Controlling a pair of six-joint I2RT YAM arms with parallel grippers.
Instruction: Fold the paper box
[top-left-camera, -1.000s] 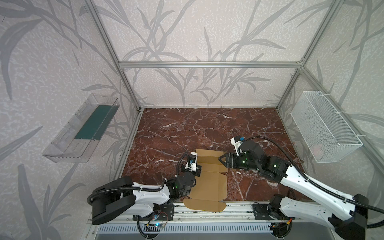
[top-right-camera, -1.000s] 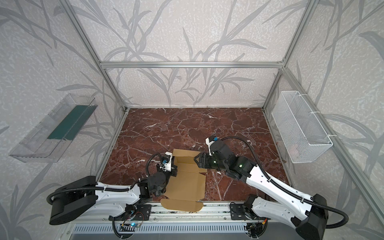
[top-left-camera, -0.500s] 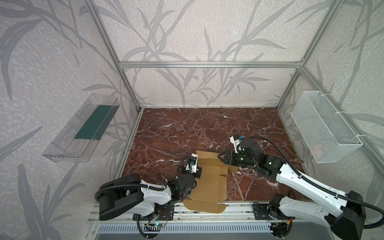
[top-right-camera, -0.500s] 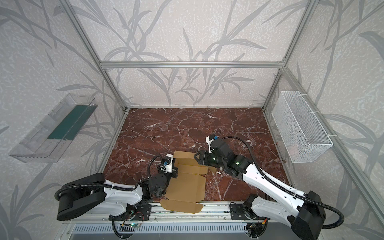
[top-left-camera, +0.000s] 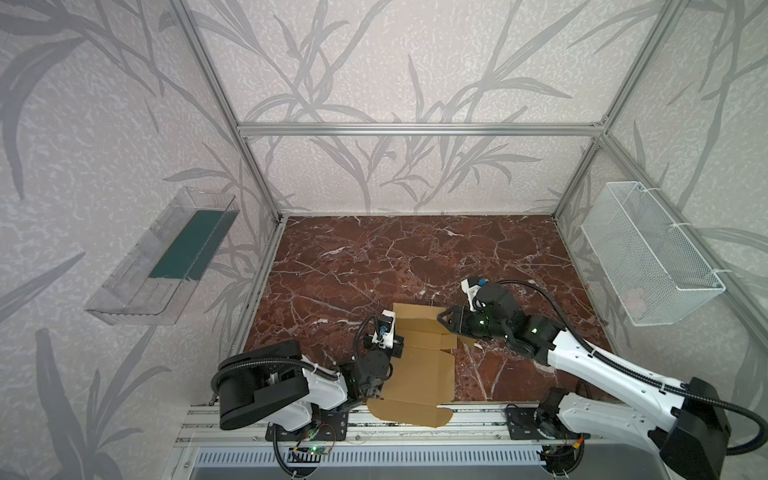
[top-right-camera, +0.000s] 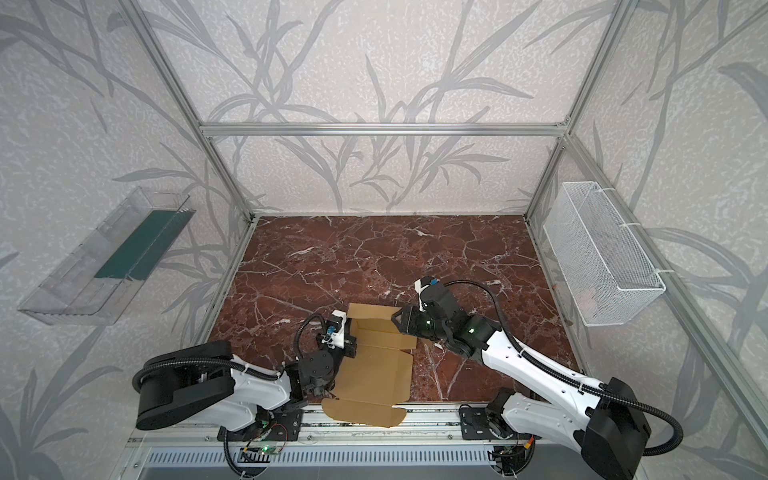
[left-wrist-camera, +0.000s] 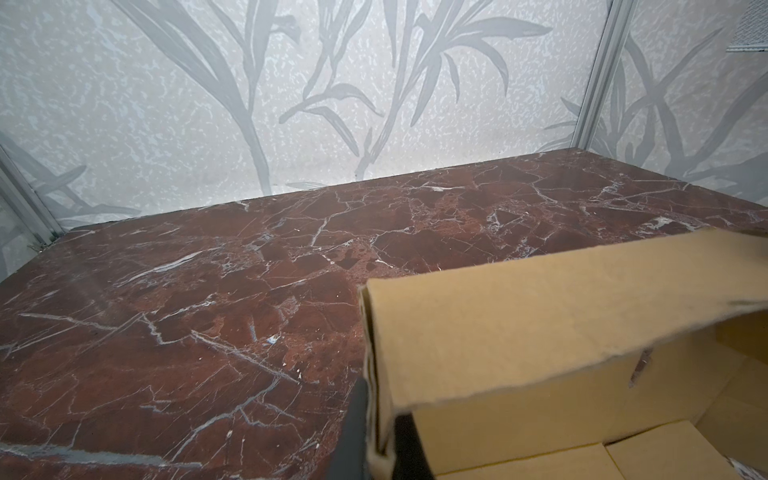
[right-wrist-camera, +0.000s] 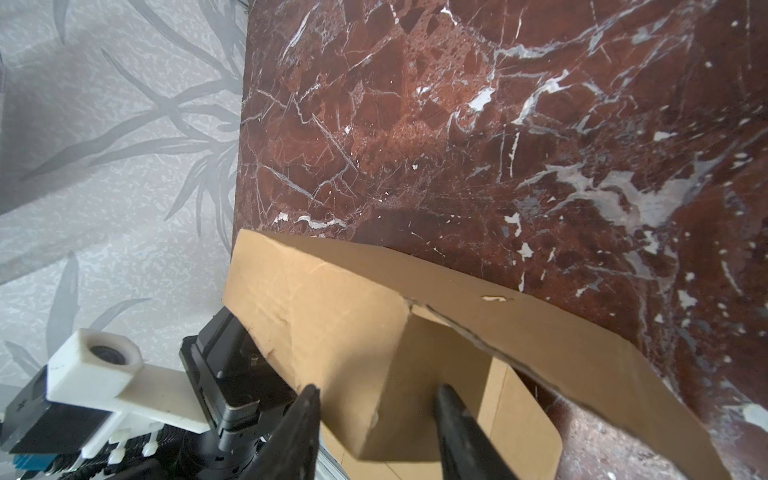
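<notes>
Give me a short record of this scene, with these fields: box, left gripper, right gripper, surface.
box: paper box, partly folded; far wall raised, near flap flat over the table's front edge
left gripper: left gripper shut on the box's left side
right gripper: right gripper open, one finger on each side of a raised flap
surface: red-brown marble table

Paper box (top-left-camera: 419, 365) sits front-middle on the worktop (top-left-camera: 374, 257), front flap overhanging the front rail (top-left-camera: 478, 419). Left gripper (top-left-camera: 398, 345) is on the box's left wall, towards the rear. Right gripper (top-left-camera: 442, 322) is at the rear right corner, jaws either side of a flap. Clear tray (top-left-camera: 166, 257) hangs on the left wall, wire basket (top-left-camera: 648, 257) on the right wall.
</notes>
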